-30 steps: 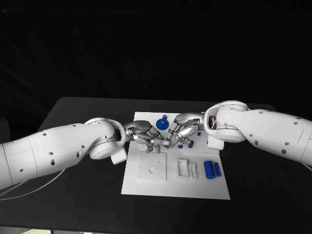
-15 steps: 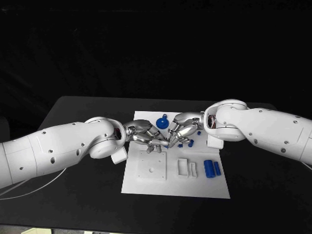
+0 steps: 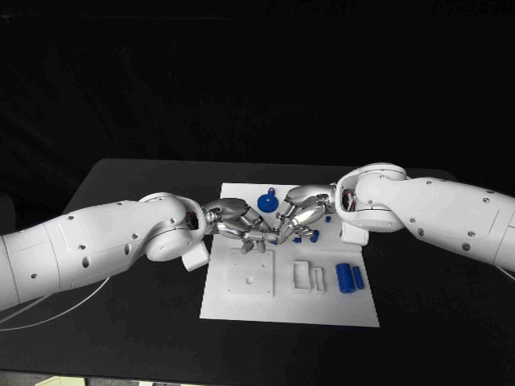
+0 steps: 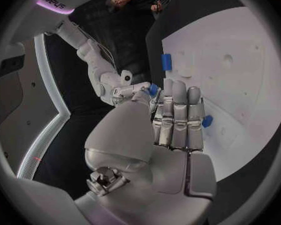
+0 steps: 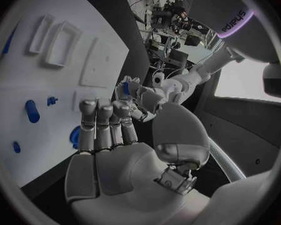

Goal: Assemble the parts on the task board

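The white task board [image 3: 249,301] lies in the middle of the black table. My left hand [image 3: 241,226] and right hand [image 3: 299,215] meet fingertip to fingertip over its far half. A small blue part [image 5: 125,87] stands at the tips of my left hand [image 5: 142,99], which pinches it; the same blue part [image 4: 153,89] sits beside my left fingertips [image 4: 170,85]. My right hand [image 5: 103,130] has its fingers bent, close to that part; contact is hidden. A round blue part [image 3: 268,203] lies at the board's far edge, and two blue cylinders [image 3: 351,278] lie at its right.
Small blue pieces [image 3: 315,236] lie on the board beside my right hand. White raised blocks [image 3: 307,276] and a square recess plate [image 3: 254,282] sit on the board's near half. Both white arms cross the table's sides. Black table surrounds the board.
Both hands have stayed close to each other over the board's far half; their fingertips still nearly meet. The parts lying on the board have not moved.
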